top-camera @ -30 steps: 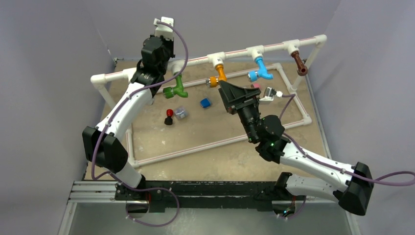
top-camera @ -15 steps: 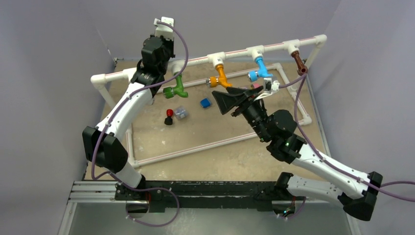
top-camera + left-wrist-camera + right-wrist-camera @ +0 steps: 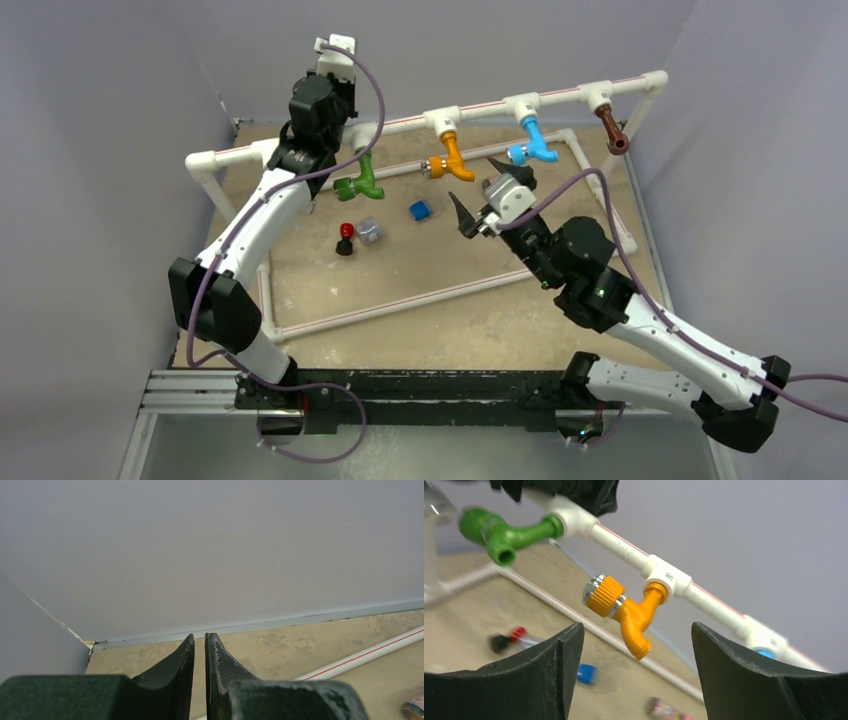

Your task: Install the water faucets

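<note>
Four water faucets hang from tees on the raised white pipe: green, orange, blue and brown. My right gripper is open and empty, just in front of and below the orange faucet, which shows between its fingers without touching them. The green faucet is up left in that view. My left gripper is shut on nothing and points at the back wall, above the pipe near the green faucet.
A red-capped black piece, a small clear piece and a blue cap lie on the sandy board. A pink-and-brown cylinder lies below my right gripper. A low white pipe frame rings the board. Walls stand close behind and on both sides.
My right arm has swung its elbow to the right and rolled its wrist, so the open gripper now faces the orange faucet from the side. My left arm has not moved.
</note>
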